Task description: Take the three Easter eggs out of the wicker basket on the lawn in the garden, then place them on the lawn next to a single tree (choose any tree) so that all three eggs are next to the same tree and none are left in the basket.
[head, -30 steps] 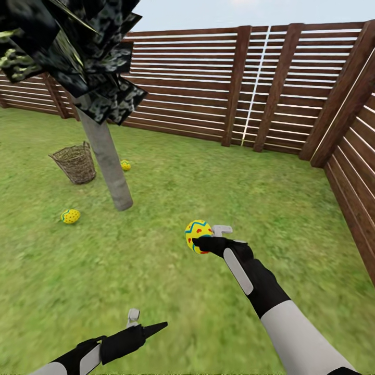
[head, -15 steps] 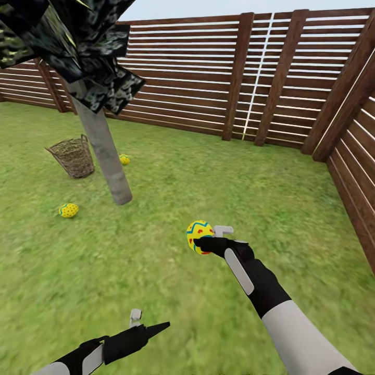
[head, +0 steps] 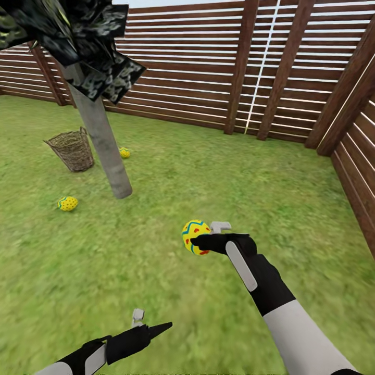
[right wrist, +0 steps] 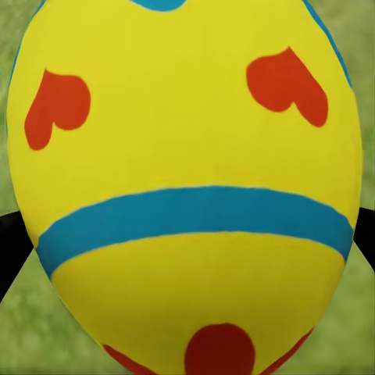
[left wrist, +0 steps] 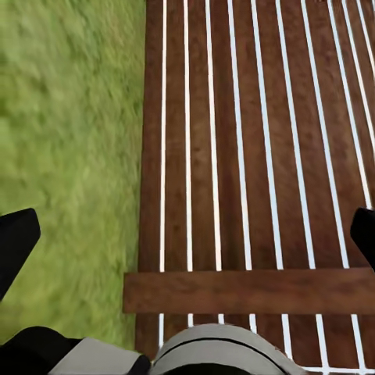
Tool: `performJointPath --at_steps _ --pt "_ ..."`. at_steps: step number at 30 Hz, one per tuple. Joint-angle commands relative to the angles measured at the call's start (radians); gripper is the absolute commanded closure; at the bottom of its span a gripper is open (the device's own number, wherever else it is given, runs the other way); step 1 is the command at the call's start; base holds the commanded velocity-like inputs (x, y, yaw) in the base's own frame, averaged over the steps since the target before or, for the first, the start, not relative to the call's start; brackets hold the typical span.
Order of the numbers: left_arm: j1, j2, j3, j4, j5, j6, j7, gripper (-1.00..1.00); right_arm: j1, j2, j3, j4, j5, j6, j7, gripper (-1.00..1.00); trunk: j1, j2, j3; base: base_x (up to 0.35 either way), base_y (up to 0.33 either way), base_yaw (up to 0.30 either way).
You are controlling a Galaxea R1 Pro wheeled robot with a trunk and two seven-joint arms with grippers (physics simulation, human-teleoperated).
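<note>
Behind the tree (head: 104,151), 1 egg (head: 124,152) half hidden, right jaws gripping another egg (head: 195,236), left jaws spread, empty.

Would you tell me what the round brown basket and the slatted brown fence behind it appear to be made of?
The round brown woven basket looks like wicker: thin interlaced strands, matte, with gaps in the weave. The brown horizontal-slat fence looks like stained wood: dark reddish planks between thick posts, with faint grain streaks in the left wrist view. Both are simulator renders, so texture alone suggests this.
</note>
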Motion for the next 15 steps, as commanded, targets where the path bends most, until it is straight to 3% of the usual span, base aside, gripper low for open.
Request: performJointPath --at_steps 1,5,10,15 --pt "-0.001 0.001 -0.008 -0.002 0.01 0.01 -0.005 -1.0 -0.001 0.001 0.002 0.0 -0.011 0.003 -0.011 1.0 0.004 -0.008 -0.006 0.0 0.0 0.067" --pt "-0.001 0.017 -0.012 -0.087 0.01 0.018 -0.045 -1.0 -0.001 0.002 0.004 -0.003 -0.011 0.001 -0.011 1.0 0.019 -0.036 -0.025 0.0 0.0 0.067" --pt "-0.001 0.02 -0.048 -0.105 0.005 0.015 -0.192 -1.0 -0.001 0.002 0.004 -0.002 -0.011 0.0 -0.01 1.0 0.038 -0.071 -0.048 0.0 0.0 0.067" --pt "-0.001 0.021 -0.052 -0.103 0.005 0.014 -0.209 -1.0 -0.001 0.002 0.004 0.0 -0.011 -0.001 -0.01 1.0 0.057 -0.106 -0.072 0.0 0.0 0.067"
